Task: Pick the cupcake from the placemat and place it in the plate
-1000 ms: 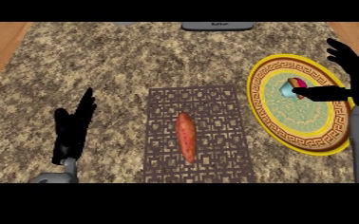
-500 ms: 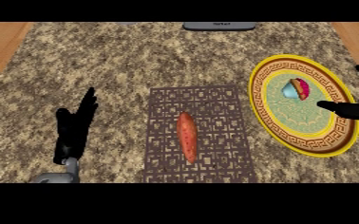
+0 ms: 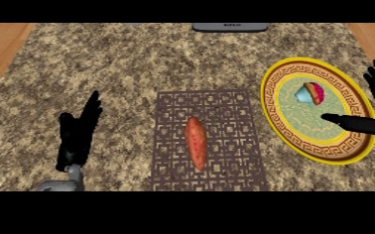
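Cupcake point(image 3: 310, 93): lies tipped on its side in the plate point(image 3: 282, 124), toward the plate's far rim; untouched by either hand
Plate: near the counter's point(image 3: 147, 59) right edge
Placemat point(image 3: 219, 124): at the counter's near edge, centre; carries a sweet potato point(image 3: 195, 142)
Right hand point(image 3: 351, 122): fingers apart and straight; one extends over the plate's near right part
Left hand point(image 3: 77, 134): open, fingers up, resting near the counter's near left edge
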